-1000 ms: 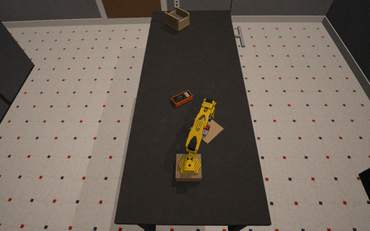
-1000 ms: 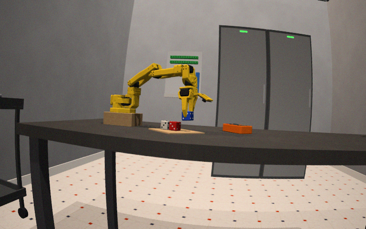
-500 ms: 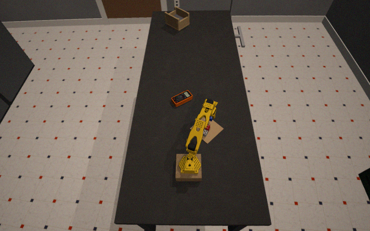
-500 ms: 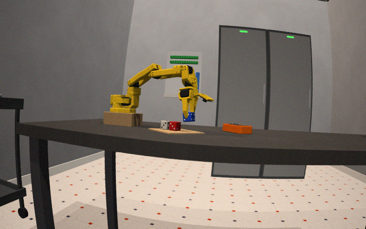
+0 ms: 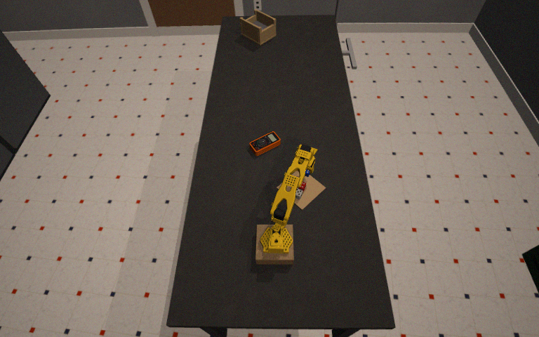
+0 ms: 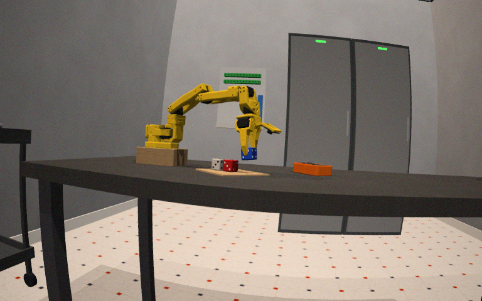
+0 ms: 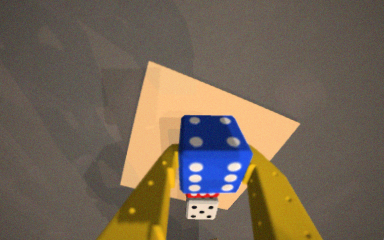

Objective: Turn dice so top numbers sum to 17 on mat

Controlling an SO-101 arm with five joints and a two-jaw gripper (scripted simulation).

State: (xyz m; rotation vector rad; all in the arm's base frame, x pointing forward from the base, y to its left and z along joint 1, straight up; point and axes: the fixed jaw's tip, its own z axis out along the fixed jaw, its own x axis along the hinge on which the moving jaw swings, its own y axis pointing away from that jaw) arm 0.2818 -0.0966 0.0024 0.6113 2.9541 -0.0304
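Observation:
My gripper [image 6: 250,150] [image 7: 212,170] is shut on the blue die [image 5: 307,173] [image 6: 251,153] [image 7: 215,156] and holds it in the air above the table. In the wrist view its brighter face shows six pips and its darker face four. The red die [image 5: 303,185] [image 6: 230,165] [image 7: 202,195] sits on the tan mat [image 5: 314,191] [image 6: 250,173] [image 7: 165,95], mostly hidden behind the blue die in the wrist view. The white die [image 5: 299,193] [image 6: 216,163] [image 7: 202,209] stands close beside the red one and shows five pips in the wrist view. Both look flat.
An orange multimeter [image 5: 264,143] [image 6: 312,169] lies beyond the mat, away from the arm's base. The arm stands on a wooden block [image 5: 274,261] [image 6: 161,156]. An open wooden box [image 5: 258,31] stands at the table's far end. The arm hides part of the mat in the top view.

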